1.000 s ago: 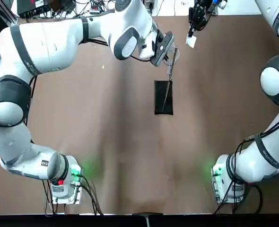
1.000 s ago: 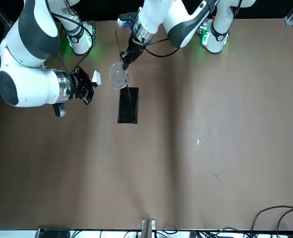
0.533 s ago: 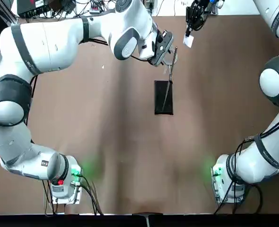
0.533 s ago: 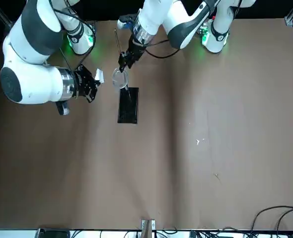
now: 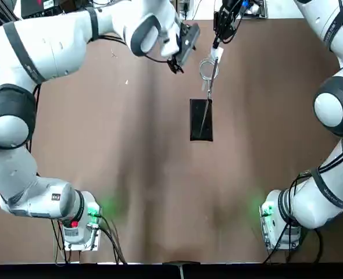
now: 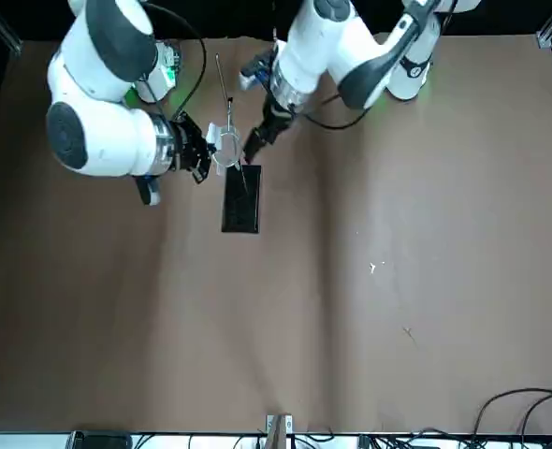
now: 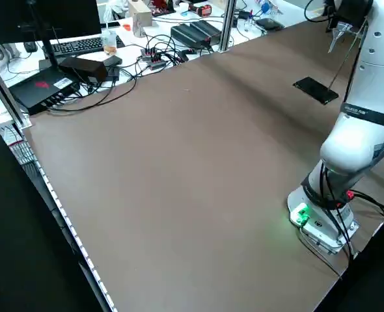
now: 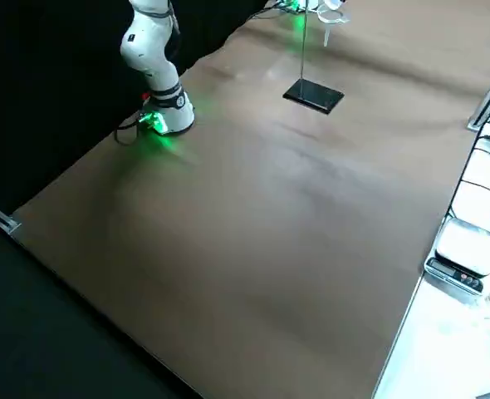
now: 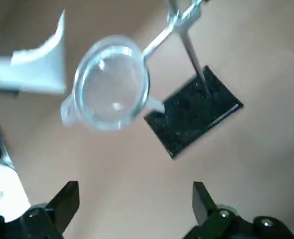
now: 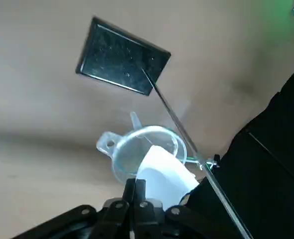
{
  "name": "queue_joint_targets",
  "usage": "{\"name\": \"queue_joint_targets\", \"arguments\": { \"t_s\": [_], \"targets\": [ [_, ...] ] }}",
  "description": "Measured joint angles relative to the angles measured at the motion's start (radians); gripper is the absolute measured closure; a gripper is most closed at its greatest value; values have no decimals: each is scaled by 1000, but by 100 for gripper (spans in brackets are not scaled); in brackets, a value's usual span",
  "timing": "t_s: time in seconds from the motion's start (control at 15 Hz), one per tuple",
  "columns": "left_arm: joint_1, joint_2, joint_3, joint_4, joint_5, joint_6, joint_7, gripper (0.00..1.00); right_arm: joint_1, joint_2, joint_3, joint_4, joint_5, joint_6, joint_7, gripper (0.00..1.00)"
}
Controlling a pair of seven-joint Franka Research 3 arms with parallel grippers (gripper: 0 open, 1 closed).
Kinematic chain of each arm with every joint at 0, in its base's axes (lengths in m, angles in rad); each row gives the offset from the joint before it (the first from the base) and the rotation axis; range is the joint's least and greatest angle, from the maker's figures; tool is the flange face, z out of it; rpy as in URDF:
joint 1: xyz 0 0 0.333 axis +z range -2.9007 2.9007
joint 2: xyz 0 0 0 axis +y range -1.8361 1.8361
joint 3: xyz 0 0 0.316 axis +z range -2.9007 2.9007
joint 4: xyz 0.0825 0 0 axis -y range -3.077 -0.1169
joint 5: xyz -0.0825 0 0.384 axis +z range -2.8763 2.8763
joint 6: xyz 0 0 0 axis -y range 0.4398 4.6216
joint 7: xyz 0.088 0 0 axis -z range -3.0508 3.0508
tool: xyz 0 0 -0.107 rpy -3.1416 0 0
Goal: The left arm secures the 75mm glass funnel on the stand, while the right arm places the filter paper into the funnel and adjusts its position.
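The glass funnel (image 9: 112,92) sits in the wire ring of the stand (image 5: 200,119), its black base (image 9: 194,119) on the table below. My left gripper (image 9: 134,199) is open and stands back from the funnel, to its left in the top view (image 5: 177,61). My right gripper (image 10: 135,191) is shut on the white filter paper (image 10: 162,174). It holds the paper close by the funnel's rim (image 5: 206,68) on the far side. In the left wrist view the filter paper (image 9: 37,69) hangs just beside the funnel, not inside it.
Cables, a keyboard and black boxes (image 7: 81,65) crowd the far edge of the brown table. A small white speck (image 6: 372,267) lies on the mat. Both green-lit bases (image 5: 81,218) stand at the near edge.
My left gripper has let go of the funnel, opened and drawn back to the left. My right gripper has carried the filter paper across to the funnel's rim.
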Motion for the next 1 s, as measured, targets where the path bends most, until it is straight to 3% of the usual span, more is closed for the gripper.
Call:
{"name": "queue_joint_targets", "arguments": {
  "t_s": [0.47, 0.6, 0.67, 0.8, 1.0],
  "targets": [
    [148, -61, -2, 80, 0, -299, -429, 0, 61, 38, -1, -1, -11, 0, 10, 99],
    [187, -80, -2, 110, 0, -424, -659, 0, 61, 46, -2, -1, -22, 0, 10, 99],
    [227, -92, -2, 119, 6, -535, -891, 0, 61, 51, -2, -1, -39, 0, 10, 99],
    [260, -94, 0, 124, 24, -590, -1023, 0, 62, 60, -2, -2, -46, 0, 10, 97],
    [309, -98, 4, 131, 130, -613, -1218, 0, 67, 66, -2, -2, -47, -1, 10, 71]
  ]
}}
